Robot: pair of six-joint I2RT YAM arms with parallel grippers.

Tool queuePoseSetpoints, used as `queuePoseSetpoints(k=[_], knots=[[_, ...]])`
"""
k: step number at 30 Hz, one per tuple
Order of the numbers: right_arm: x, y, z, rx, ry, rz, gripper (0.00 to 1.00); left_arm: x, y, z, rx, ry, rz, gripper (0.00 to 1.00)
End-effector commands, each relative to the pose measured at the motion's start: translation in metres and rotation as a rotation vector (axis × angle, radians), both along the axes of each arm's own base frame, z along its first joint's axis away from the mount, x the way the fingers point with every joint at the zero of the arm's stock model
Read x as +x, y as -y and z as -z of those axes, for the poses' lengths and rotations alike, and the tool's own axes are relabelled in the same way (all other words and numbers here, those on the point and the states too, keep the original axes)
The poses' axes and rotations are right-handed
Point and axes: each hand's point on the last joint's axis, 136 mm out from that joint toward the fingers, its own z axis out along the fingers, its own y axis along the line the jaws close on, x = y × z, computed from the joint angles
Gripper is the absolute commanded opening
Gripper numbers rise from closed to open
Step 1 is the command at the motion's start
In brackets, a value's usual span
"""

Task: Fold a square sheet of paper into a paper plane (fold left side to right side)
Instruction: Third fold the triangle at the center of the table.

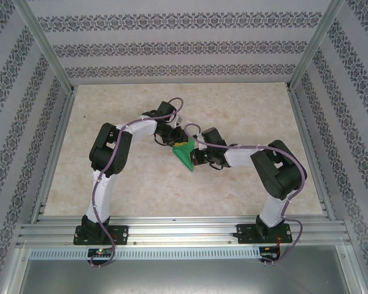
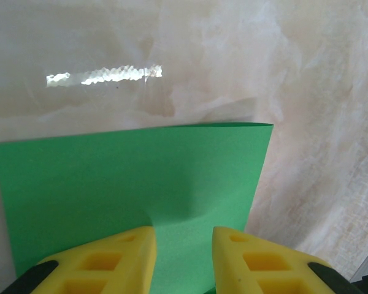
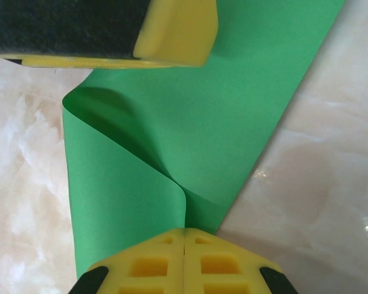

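**Condition.** The right gripper (image 3: 184, 248) has its jaws pressed together, pinching a gathered corner of the square sheet of paper (image 3: 233, 110). The sheet sits at mid-table (image 1: 110, 190) between the two arms. It is bent over on itself in a soft loop, with no crease pressed in. The left gripper (image 2: 183, 260) has its jaws spread, and the green sheet is visible in the gap. Whether its fingers (image 2: 110, 263) bear on the paper cannot be told.

**Probable faults.**
- Skewed fold: if the pinched corner is carried across off-line, the edges will likely not meet, and the crease sets crooked.
- Slip: thin matte paper may pull out of a corner pinch if the far side is pinned.
- Crumpling: the gather at the right fingertips may set a stray wrinkle.
- Spring-back: if the pinch is released before the loop is flattened, the sheet likely reopens.
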Motion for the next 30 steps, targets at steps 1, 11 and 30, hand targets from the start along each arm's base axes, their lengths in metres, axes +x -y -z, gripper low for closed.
queuePoseSetpoints(k=[1, 11, 30], knots=[[0.003, -0.006, 0.002, 0.009, -0.011, -0.008, 0.00, -0.028, -0.011, 0.053, 0.106, -0.102, 0.020, 0.33], [-0.010, -0.009, 0.003, 0.009, -0.020, -0.022, 0.00, -0.029, -0.011, 0.054, 0.104, -0.103, 0.018, 0.33], [-0.012, -0.007, -0.004, -0.001, -0.003, -0.011, 0.00, -0.029, -0.010, 0.055, 0.102, -0.104, 0.017, 0.33]])
